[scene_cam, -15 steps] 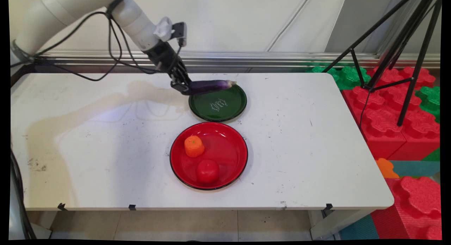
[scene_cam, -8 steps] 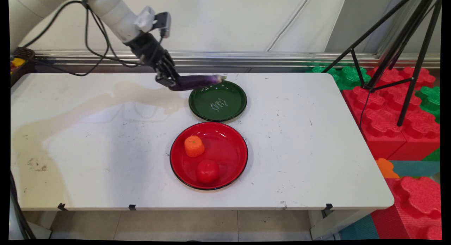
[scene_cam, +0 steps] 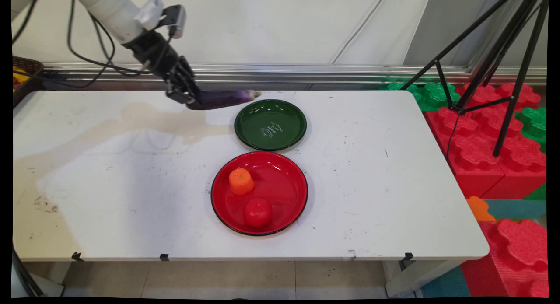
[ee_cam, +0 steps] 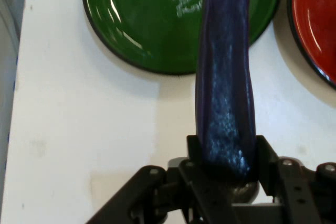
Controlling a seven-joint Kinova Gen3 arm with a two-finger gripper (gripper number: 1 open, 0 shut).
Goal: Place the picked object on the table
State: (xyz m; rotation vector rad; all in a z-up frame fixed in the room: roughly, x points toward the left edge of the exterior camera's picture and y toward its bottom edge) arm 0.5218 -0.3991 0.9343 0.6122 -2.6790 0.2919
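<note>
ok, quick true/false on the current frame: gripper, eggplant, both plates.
1. The black two-finger gripper holds the long purple eggplant. True.
2. The eggplant lies on the round green plate. False: it is held in the air, left of the plate.
3. The round red plate carries an orange carrot piece and a red tomato. True.
4. The green plate holds a tomato. False: nothing lies on it.

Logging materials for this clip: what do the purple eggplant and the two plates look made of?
Eggplant: probably plastic or rubber, a toy; its glossy purple skin has a speckled sheen, and it stays rigid while held by one end in the gripper. Green plate and red plate: likely enamelled metal or melamine, given their hard gloss with sharp highlights and thin black rims.
</note>
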